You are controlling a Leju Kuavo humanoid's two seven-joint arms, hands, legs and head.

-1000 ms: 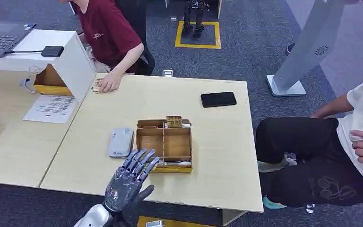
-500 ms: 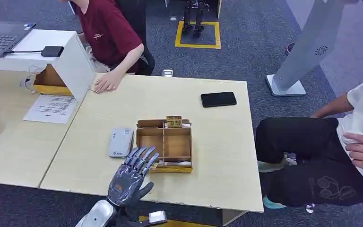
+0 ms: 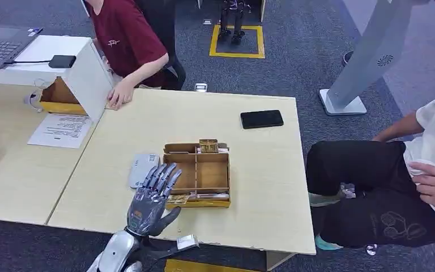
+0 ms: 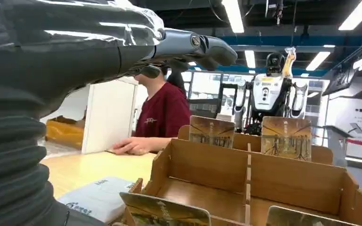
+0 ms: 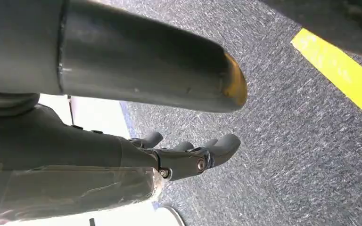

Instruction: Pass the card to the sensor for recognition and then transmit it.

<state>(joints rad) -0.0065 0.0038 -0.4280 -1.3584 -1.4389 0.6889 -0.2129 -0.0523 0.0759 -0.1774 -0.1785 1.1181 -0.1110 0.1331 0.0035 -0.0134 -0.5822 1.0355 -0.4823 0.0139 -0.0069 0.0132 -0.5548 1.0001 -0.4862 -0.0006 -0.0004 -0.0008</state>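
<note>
My left hand (image 3: 150, 201) hovers open above the table's front edge, fingers spread, its tips over the right edge of the grey-white card sensor (image 3: 141, 170) and the front left corner of the cardboard card box (image 3: 229, 175). Two cards stand upright in the box's back slot, and more cards (image 3: 201, 197) lie along its front slot. In the left wrist view my left hand (image 4: 75, 52) reaches above the box (image 4: 207, 167), with two upright cards (image 4: 285, 135) behind and the sensor (image 4: 99, 200) beside it. My right hand (image 5: 184, 157) hangs over the carpet, holding nothing.
A black phone (image 3: 261, 119) lies at the table's far right. A white stand (image 3: 85, 73) with a laptop (image 3: 0, 45) and a paper sheet (image 3: 62, 130) sit at the left. A person in red (image 3: 127, 39) rests a hand on the far edge; another person (image 3: 430, 164) sits at the right.
My left hand has moved forward and left, from the box's front edge until its fingertips are over the sensor. The person in red has drawn their hand back slightly.
</note>
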